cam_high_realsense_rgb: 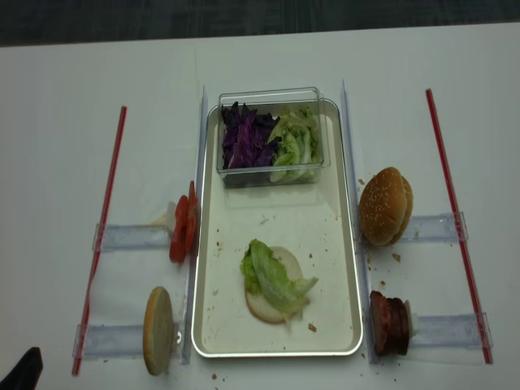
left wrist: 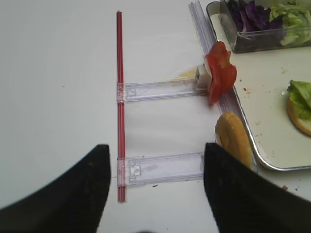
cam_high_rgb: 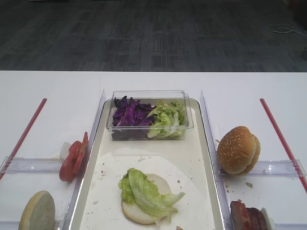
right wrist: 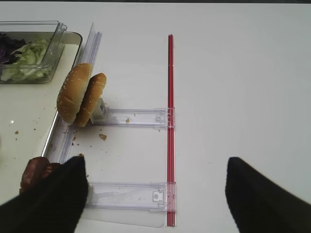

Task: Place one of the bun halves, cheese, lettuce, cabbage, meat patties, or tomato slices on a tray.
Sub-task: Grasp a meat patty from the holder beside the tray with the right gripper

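From the high view we count one bun base (cam_high_rgb: 144,211) under one lettuce leaf (cam_high_rgb: 151,190) on the tray (cam_high_rgb: 204,158). In the right wrist view two seeded bun tops (right wrist: 80,99), soft and crushable, want a light rim pinch; right gripper (right wrist: 155,194) fingers apart. The left wrist view shows tomato slices (left wrist: 221,73), slippery, uncountable; left gripper (left wrist: 155,191) spread.
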### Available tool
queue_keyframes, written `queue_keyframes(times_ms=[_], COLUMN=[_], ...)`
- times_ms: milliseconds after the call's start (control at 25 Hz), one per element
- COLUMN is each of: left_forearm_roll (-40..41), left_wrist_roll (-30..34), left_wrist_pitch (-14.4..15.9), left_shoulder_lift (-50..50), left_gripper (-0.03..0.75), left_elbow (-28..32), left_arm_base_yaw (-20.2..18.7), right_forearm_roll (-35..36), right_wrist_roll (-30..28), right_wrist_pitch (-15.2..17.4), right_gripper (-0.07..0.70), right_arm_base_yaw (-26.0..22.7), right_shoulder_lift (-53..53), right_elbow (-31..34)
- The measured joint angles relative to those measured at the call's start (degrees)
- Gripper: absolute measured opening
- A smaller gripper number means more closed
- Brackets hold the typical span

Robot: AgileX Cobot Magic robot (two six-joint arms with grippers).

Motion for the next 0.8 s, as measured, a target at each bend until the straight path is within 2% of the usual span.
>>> queue_keyframes(times_ms=[800], left_forearm_roll=[0.0], left_wrist_roll=[0.0], left_wrist_pitch=[0.0], left_shoulder_lift=[0.0], left_gripper=[0.428], left_elbow=[0.0], left_arm_base_yaw=[0.0], right_forearm_roll=[0.0], right_wrist_roll=[0.0], right_wrist_pitch=[0.0], right_gripper=[0.579], right_arm_base_yaw=[0.0], right_shoulder_lift=[0.0], right_elbow=[0.0])
